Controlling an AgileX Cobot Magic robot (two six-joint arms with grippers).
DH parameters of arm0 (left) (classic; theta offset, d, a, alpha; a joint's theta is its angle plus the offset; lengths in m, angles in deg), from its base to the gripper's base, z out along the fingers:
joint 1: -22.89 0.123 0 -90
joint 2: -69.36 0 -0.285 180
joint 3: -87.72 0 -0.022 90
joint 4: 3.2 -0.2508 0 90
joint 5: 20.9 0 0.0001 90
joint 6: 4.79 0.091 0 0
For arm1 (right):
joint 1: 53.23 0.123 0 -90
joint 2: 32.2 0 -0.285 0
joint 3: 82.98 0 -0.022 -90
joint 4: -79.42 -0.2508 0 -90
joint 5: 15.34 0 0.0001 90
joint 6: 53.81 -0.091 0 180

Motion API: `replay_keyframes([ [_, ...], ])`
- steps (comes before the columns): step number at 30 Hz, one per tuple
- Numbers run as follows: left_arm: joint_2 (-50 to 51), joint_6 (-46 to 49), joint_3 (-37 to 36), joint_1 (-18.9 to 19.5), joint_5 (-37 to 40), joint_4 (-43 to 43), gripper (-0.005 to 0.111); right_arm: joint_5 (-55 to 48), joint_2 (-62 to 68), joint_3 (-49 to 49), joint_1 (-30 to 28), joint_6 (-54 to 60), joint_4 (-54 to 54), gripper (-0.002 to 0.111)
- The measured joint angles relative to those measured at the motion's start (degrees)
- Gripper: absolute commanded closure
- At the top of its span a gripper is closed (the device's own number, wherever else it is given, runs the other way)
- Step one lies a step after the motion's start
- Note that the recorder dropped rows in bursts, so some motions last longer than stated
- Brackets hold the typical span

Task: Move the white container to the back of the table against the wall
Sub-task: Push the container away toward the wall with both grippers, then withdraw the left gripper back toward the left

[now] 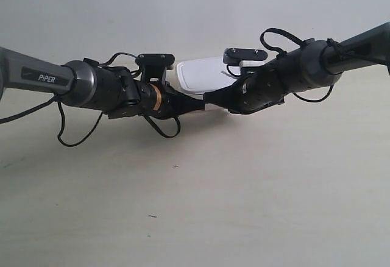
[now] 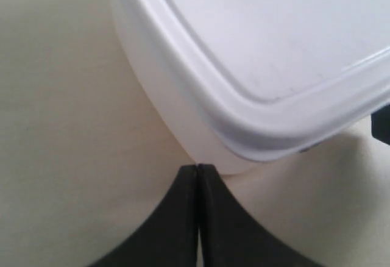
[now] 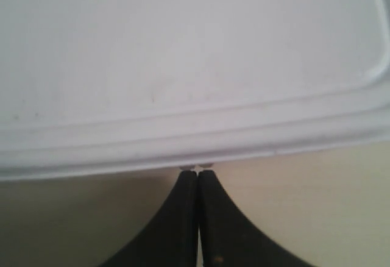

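The white container [image 1: 204,75] sits on the table [image 1: 195,206] just in front of the wall [image 1: 183,11], its flat rimmed lid up. Both arms reach in low from either side and meet at its near side. My left gripper [image 2: 198,166] is shut, its tips touching a rounded corner of the container [image 2: 256,66]. My right gripper [image 3: 197,170] is shut too, its tips pressed under the lid rim along a long side of the container [image 3: 183,66]. Neither gripper holds anything. In the exterior view the black fingers are visible in front of the container.
Black cables loop from both wrists, and one [image 1: 73,139] hangs down to the table at the exterior view's left. A few tiny dark specks [image 1: 175,166] mark the table surface. The wall runs the full width behind the container.
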Motion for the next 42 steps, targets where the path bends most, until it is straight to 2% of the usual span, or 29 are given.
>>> replay_keyframes([
  [4,0.0,0.0,0.2,0.1,0.2,-0.1,0.107,0.9,0.0,0.0,-0.1,0.0,0.0,0.108],
  [9,-1.3,0.0,-0.4,0.1,10.7,-0.4,0.107,4.1,0.0,0.0,-0.1,0.1,0.0,0.108],
  [12,-5.1,-0.2,-3.8,0.4,11.8,-0.6,0.107,5.5,0.0,0.0,-0.1,0.1,0.0,0.108],
  [18,-16.8,-3.0,-17.4,0.4,7.6,-0.5,0.107,9.2,0.0,0.0,-0.1,1.3,0.2,0.108],
  [22,-25.6,-4.5,-28.6,0.2,1.7,-0.4,0.107,10.2,0.3,-1.2,-0.1,1.7,2.7,0.108],
  [30,-36.9,-4.7,-41.2,0.0,-6.0,0.0,0.107,13.3,0.4,-1.3,-0.1,1.8,4.8,0.108],
  [42,-51.7,-4.8,-54.3,-0.1,-7.5,0.4,0.107,14.8,0.6,-1.3,-0.1,1.9,6.4,0.108],
])
